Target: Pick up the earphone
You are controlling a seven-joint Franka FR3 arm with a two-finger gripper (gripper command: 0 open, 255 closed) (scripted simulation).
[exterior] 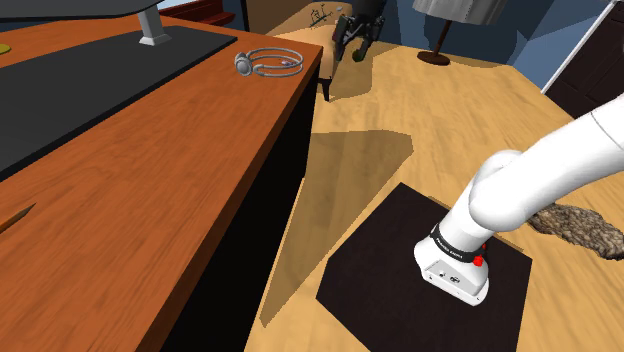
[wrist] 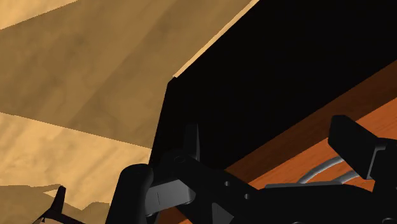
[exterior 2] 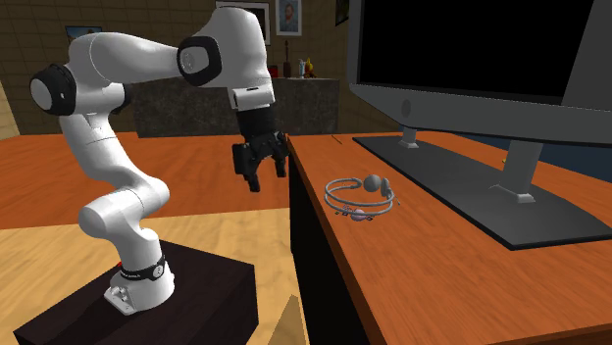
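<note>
The all-black two-finger claw is hovering empty, fingers spread, just off the edge of the reddish-brown wooden tabletop where the silver-grey wire-band earphone is lying untouched, so reaching, gripping and lifting are awaiting it.

A reddish-brown wooden desk with a dark side panel stands on a pale wooden floor; a flat black rectangular mat lies on it, set back from the desk's long edge; a grey-framed monitor with a black screen stands on the mat; past the desk's far corner sits a dark round lamp base; a shaggy brown rug lies on the floor.
</note>
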